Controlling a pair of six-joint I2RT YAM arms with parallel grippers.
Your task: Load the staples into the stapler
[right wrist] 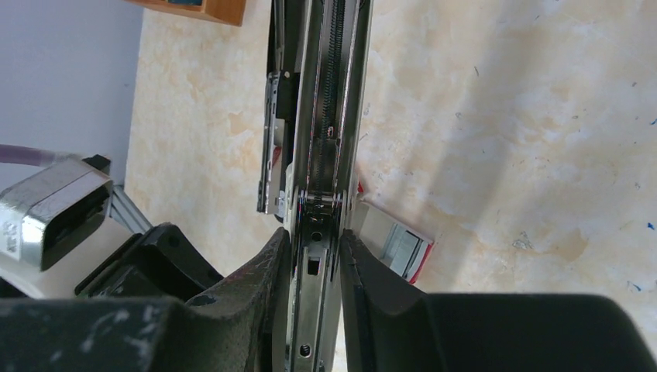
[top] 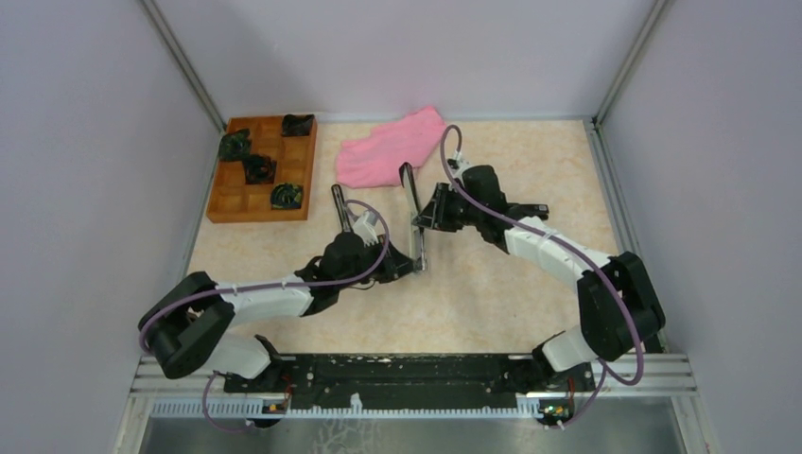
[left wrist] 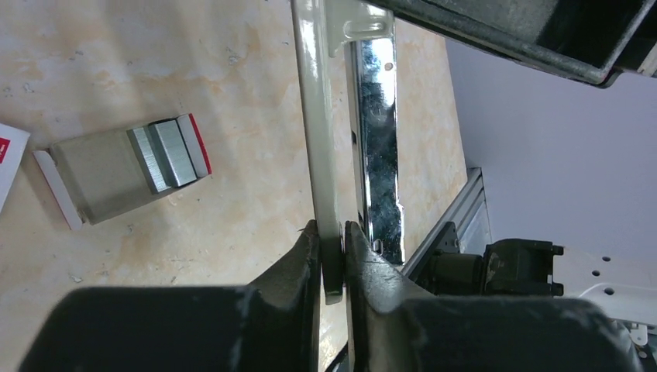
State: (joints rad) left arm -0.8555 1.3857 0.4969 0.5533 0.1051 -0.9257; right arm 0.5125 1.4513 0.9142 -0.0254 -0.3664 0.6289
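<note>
One bench (top: 492,293), one wooden tray (top: 255,217) holding four dark pieces (top: 258,168), one pink cloth (top: 392,147), one stapler (right wrist: 325,116) swung open, left hand (left wrist: 333,242) clamped on its pale base, right hand (right wrist: 314,246) clamped on its metal magazine, one block of staples (left wrist: 172,153) in a sleeve (left wrist: 97,174) on the bench nearby

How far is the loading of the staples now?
Done: the stapler is open, its chrome rail bared. In hand: the left claw pinches its pale arm, and the right claw clamps the rail. Left: the staples lie in their box on the table, not yet loaded.
</note>
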